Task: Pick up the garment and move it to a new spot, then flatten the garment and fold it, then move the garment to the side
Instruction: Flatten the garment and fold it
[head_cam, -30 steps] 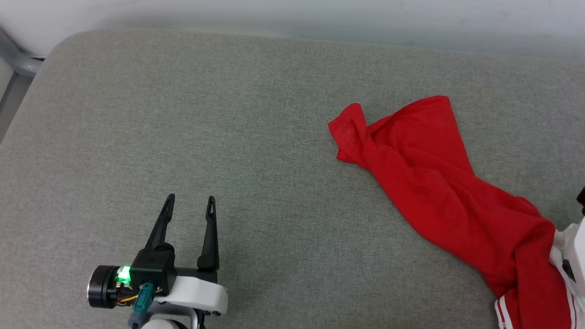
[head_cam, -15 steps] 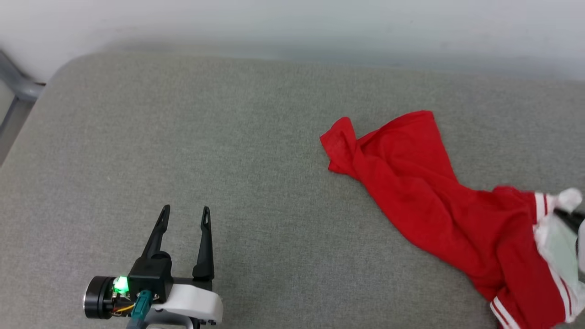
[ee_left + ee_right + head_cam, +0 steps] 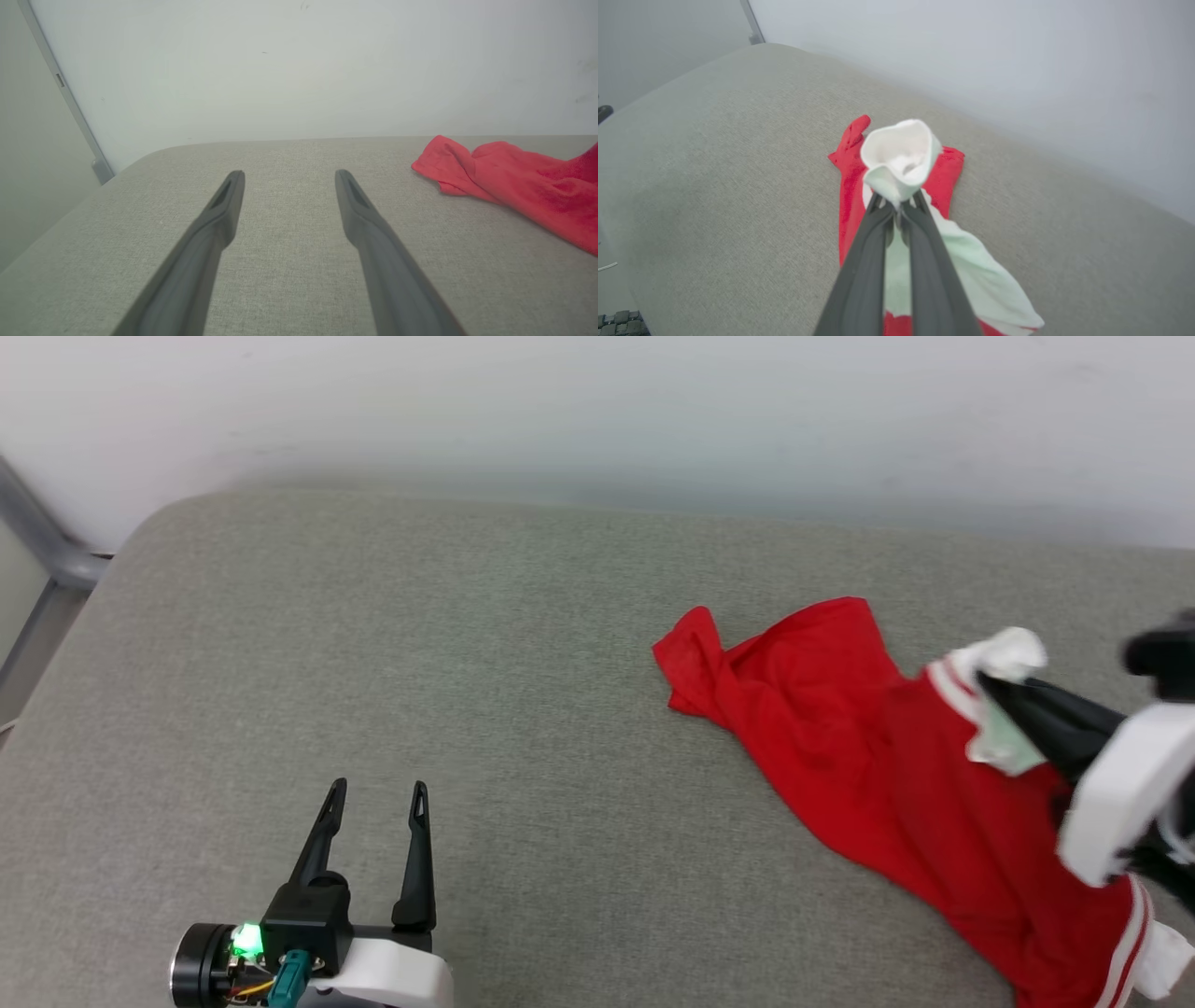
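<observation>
The garment (image 3: 840, 728), a bright red T-shirt with white sleeves, lies bunched on the right half of the grey cushion (image 3: 467, 663). My right gripper (image 3: 997, 695) is shut on a white sleeve, lifting it above the red body; in the right wrist view the white cloth (image 3: 901, 158) puffs out past the gripper's (image 3: 899, 205) closed tips. Red-and-white striped trim (image 3: 1125, 933) shows at the lower right. My left gripper (image 3: 377, 791) stands open at the lower left, far from the shirt, with nothing between its fingers (image 3: 229, 196). The left wrist view catches the garment's red end (image 3: 504, 177) at right.
The cushion has a rounded far-left corner (image 3: 177, 518) and ends at a pale wall (image 3: 597, 411). A grey metal bar (image 3: 47, 560) slants past the left edge. Bare fabric stretches across the left and middle.
My right gripper has risen and swung in from the right edge, pulling the white sleeve up and over the red body. The head camera has tilted, so the cushion sits lower in view.
</observation>
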